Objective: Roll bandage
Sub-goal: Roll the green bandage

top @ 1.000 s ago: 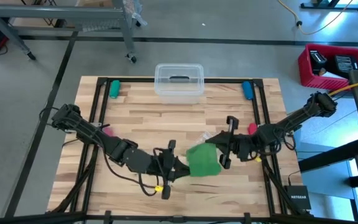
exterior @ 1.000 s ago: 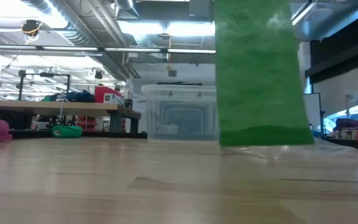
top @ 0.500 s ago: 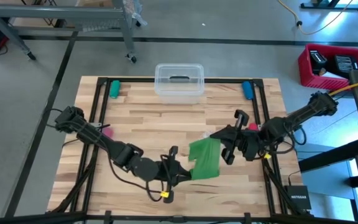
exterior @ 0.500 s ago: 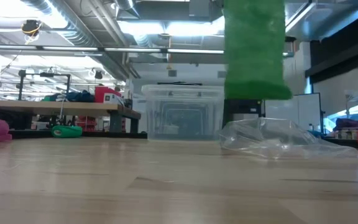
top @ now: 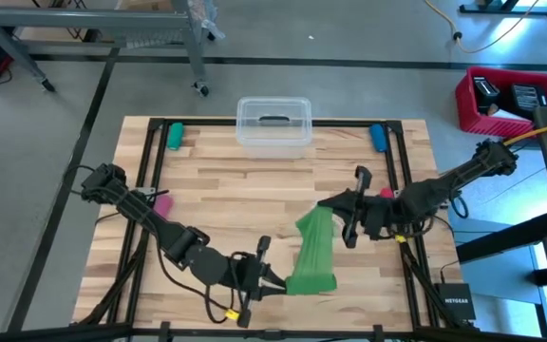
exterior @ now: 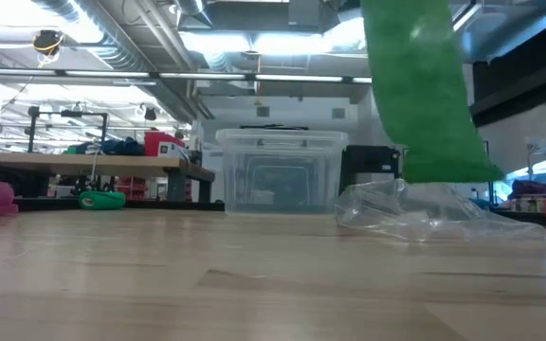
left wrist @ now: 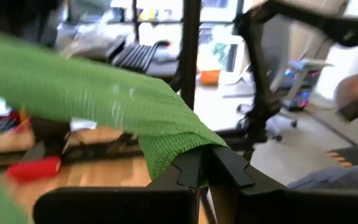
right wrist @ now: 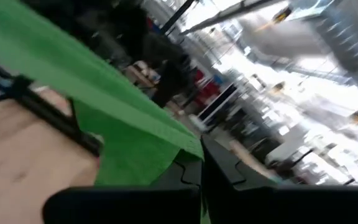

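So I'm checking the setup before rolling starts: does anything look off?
Nothing damaged or spilled. The bandage hangs unrolled in the air between the shut left pincer and right pincer, above a clear plastic bag.

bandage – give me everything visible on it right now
The bandage is a bright green strip of soft, open-weave fabric, unrolled. It hangs in the air above the wooden table, stretched between both grippers: the left gripper is shut on its near end, the right gripper shut on the far end. In the low view its lower edge hangs just above or in front of a clear plastic bag; contact cannot be told.
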Robot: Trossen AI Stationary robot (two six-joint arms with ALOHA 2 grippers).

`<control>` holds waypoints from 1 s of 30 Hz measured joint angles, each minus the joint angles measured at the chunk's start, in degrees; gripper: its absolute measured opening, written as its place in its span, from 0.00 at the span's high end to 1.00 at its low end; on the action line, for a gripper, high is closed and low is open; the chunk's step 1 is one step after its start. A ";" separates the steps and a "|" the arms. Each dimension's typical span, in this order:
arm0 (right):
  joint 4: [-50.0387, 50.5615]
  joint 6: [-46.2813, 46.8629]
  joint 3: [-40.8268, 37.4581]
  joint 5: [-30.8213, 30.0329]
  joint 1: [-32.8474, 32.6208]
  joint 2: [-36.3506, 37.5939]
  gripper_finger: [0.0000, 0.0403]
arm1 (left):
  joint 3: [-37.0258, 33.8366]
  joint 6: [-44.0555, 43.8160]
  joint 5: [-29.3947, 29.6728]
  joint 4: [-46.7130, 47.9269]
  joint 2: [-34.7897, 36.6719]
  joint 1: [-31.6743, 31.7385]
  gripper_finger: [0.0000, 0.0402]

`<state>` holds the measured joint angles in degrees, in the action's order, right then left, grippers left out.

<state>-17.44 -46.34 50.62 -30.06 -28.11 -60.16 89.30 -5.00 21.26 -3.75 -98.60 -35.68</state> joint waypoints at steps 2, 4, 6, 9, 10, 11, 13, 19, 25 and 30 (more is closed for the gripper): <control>3.28 3.99 0.05 0.78 0.01 -0.74 0.99 | 0.00 1.45 -0.69 -2.02 0.10 0.04 0.97; 5.03 8.17 0.05 2.55 0.01 -1.71 0.99 | 0.12 2.63 -1.01 -2.33 0.44 0.02 0.97; 6.02 14.04 0.06 3.86 -0.01 -2.58 0.98 | 0.52 3.06 -1.25 -2.66 0.71 0.20 0.97; 8.85 21.21 0.05 5.49 0.01 -3.25 0.92 | 1.35 4.02 -1.23 -2.78 1.12 0.66 0.97; 9.62 23.27 0.05 6.11 0.01 -3.34 0.89 | 1.56 4.26 -1.23 -2.70 1.36 0.76 0.97; 10.24 24.99 0.05 6.64 -0.01 -3.37 0.85 | 1.86 4.31 -1.21 -2.62 1.52 0.78 0.97; 10.08 27.78 0.05 7.25 -0.01 -3.35 0.76 | 2.17 4.94 -0.36 -2.64 2.31 0.81 0.97; 11.32 28.10 2.03 -1.05 -1.02 -0.93 0.51 | 2.40 7.17 5.71 -3.49 5.23 0.81 0.97; 13.62 28.12 5.99 -7.37 -2.12 0.21 0.37 | 2.40 12.32 11.93 -7.47 5.59 1.02 0.97; 14.73 30.41 7.68 -2.69 -2.28 0.10 0.34 | 2.40 19.85 12.35 -23.15 6.08 2.23 0.97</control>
<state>-2.71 -15.93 58.30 -32.75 -30.39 -60.06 91.70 14.85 33.61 -26.90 -92.53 -33.45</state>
